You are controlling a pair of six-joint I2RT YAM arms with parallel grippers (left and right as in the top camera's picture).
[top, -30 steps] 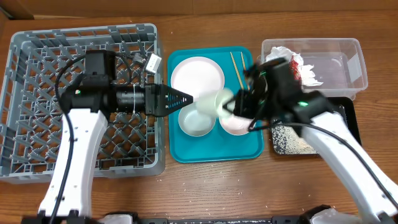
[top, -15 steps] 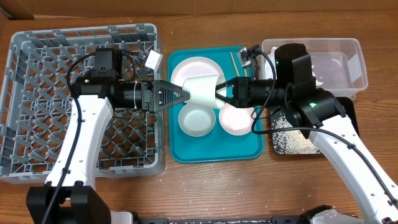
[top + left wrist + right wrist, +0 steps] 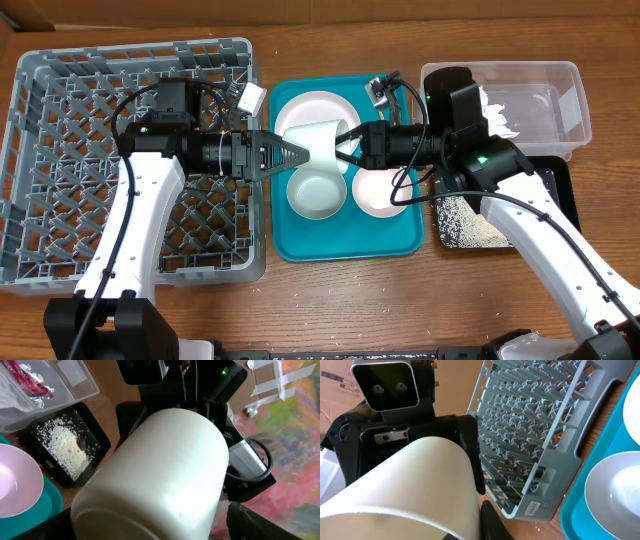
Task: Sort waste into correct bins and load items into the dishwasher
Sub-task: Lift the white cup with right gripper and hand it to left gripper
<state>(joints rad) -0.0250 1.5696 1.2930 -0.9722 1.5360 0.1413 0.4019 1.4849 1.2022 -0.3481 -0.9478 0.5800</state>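
The small white cup [image 3: 318, 140] hangs on its side above the teal tray [image 3: 350, 246]. My right gripper [image 3: 346, 146] is shut on its rim, with one black finger [image 3: 492, 520] against the outer wall of the cup [image 3: 405, 490]. My left gripper [image 3: 298, 156] is open and straddles the base of the cup [image 3: 160, 470]. A gap shows between the cup and the left gripper's right finger [image 3: 250, 522]. Below the cup on the tray lie the pinkish plate [image 3: 322, 107] and two bowls [image 3: 318, 194] [image 3: 380, 193]. The grey dish rack [image 3: 130, 48] stands at the left.
At the right, the clear tub [image 3: 545, 112] holds a white napkin [image 3: 497, 110] and a red wrapper [image 3: 30, 382]. In front of it the black tray [image 3: 556, 172] holds rice grains [image 3: 65, 449]. Both arms span the table's middle.
The right gripper carried the cup left and up, bringing its base between the left gripper's fingers. Those fingers have narrowed slightly around it.
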